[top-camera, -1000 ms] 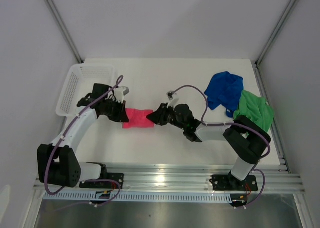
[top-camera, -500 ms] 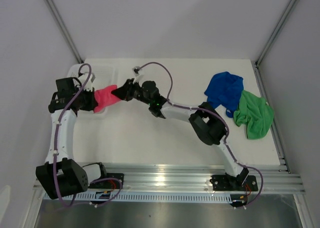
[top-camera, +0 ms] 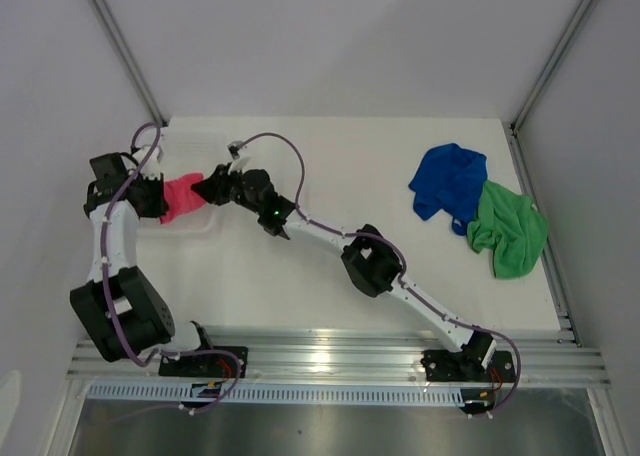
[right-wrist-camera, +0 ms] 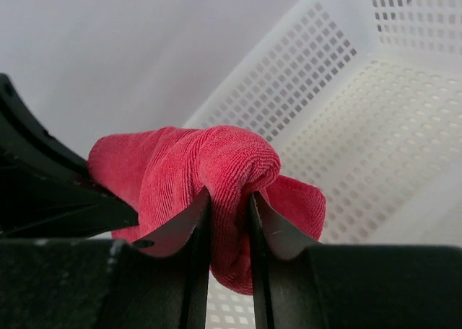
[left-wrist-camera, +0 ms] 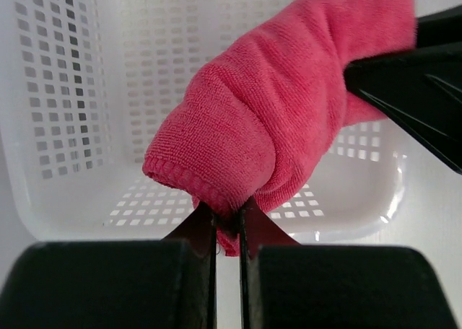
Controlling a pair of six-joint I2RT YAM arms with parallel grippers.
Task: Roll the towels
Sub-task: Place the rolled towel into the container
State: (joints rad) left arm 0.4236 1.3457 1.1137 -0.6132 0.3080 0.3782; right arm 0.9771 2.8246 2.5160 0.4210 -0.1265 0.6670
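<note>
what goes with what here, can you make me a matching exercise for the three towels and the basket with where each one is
Things:
1 pink towel
2 blue towel
3 green towel
4 white mesh basket

Places:
a crumpled, nearest the right edge of the table
b directly below the held towel
c clamped between the left gripper and the right gripper
d crumpled, just left of the green one

Pairs: 1-c, 2-d, 3-a, 4-b
</note>
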